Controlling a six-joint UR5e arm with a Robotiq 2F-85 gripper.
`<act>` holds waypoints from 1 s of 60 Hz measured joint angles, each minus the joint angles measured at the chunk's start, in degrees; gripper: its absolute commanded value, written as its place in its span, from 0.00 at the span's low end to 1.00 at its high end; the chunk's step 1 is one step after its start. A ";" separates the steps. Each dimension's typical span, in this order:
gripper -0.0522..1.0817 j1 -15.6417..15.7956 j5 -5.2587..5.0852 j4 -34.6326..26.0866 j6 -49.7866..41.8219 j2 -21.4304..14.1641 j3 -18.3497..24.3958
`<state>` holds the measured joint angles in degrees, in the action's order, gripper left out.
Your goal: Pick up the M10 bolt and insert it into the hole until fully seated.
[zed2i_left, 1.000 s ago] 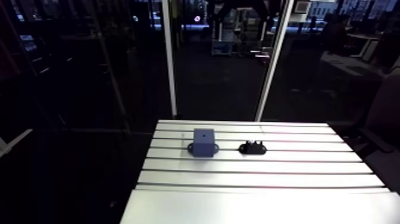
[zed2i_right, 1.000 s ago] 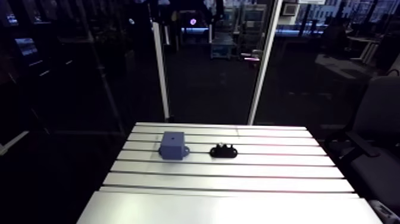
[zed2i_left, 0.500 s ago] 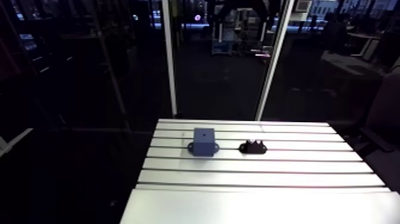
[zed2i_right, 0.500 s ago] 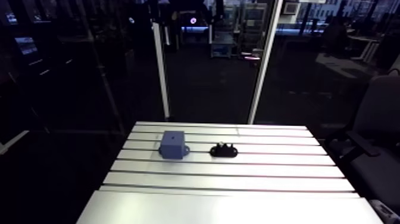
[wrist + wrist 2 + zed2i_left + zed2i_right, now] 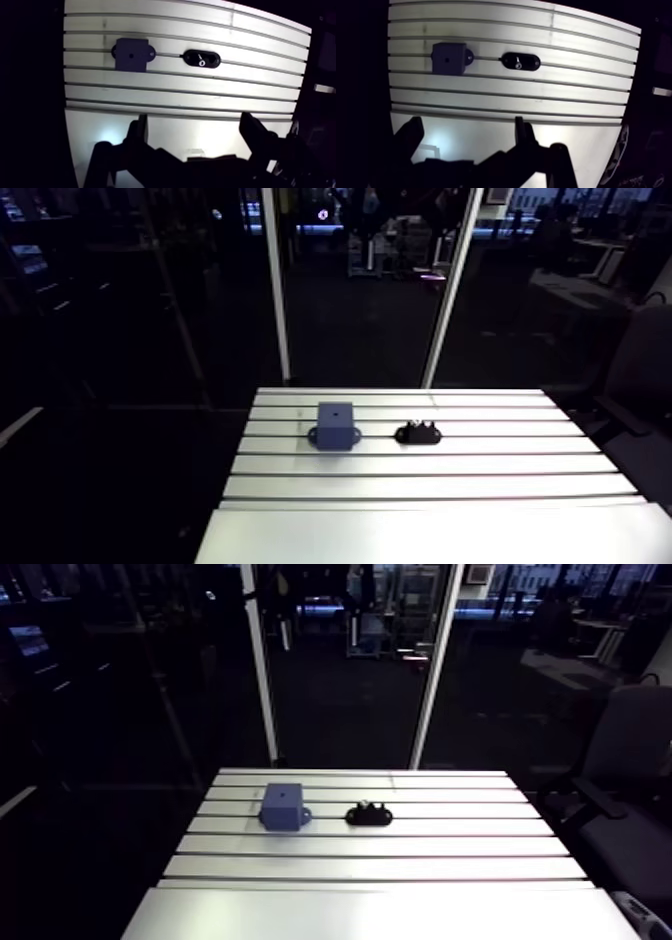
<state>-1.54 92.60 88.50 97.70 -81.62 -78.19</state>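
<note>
step: approach, bolt not yet picked | claw (image 5: 195, 122): spread, empty, above slotted aluminium surface (image 5: 200, 95) | small silvery M10 bolt (image 5: 201, 62): in black oval holder (image 5: 214, 59), well ahead of claw | blue box-shaped block with hole (image 5: 131, 54): beside holder | next: probably advance, descend, centre on bolt, pinch

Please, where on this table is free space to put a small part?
Bare: the table stretch between the end effector and the row of blue block and black holder, plus the strips at each outer side of that row. Tight only in the gap between the two.
</note>
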 measured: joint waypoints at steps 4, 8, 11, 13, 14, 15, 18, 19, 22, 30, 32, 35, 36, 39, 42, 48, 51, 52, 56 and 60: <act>0.05 -0.47 -0.04 0.86 0.39 0.01 -0.79; 0.05 -0.93 -0.10 1.62 0.84 0.03 -1.58; 0.05 -1.37 -0.15 2.16 1.23 0.04 -2.25; 0.05 -1.80 -0.19 2.59 1.55 0.05 -2.81; 0.05 -1.94 -0.21 2.69 1.64 0.05 -2.97; 0.05 -2.17 -0.22 2.87 1.77 0.04 -3.24; 0.05 -2.77 -0.27 3.33 2.08 0.05 -3.97; 0.05 -2.94 -0.28 3.46 2.17 0.05 -4.19; 0.05 -3.42 -0.31 3.96 2.39 0.06 -4.92; 0.05 -4.67 -0.34 5.82 2.88 0.08 -7.16; 0.05 -4.93 -0.35 6.24 3.02 0.09 -7.66; 0.05 -5.30 -0.36 6.90 3.24 0.10 -8.36; 0.05 -5.42 -0.37 7.15 3.32 0.11 -8.62; 0.05 -5.73 -0.40 7.83 3.49 0.16 -9.35; 0.05 -6.01 -0.49 8.60 3.63 0.26 -10.06; 0.06 -6.59 -0.77 10.28 3.79 0.52 -11.58; 0.06 -6.91 -0.93 11.16 3.85 0.65 -12.36; 0.06 -7.03 -0.99 11.48 3.87 0.70 -12.66; 0.06 -7.50 -1.21 12.65 3.93 0.93 -13.74; 0.06 -7.97 -1.44 13.76 3.97 1.24 -14.83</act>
<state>-9.52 91.16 102.26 101.67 -80.38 -93.01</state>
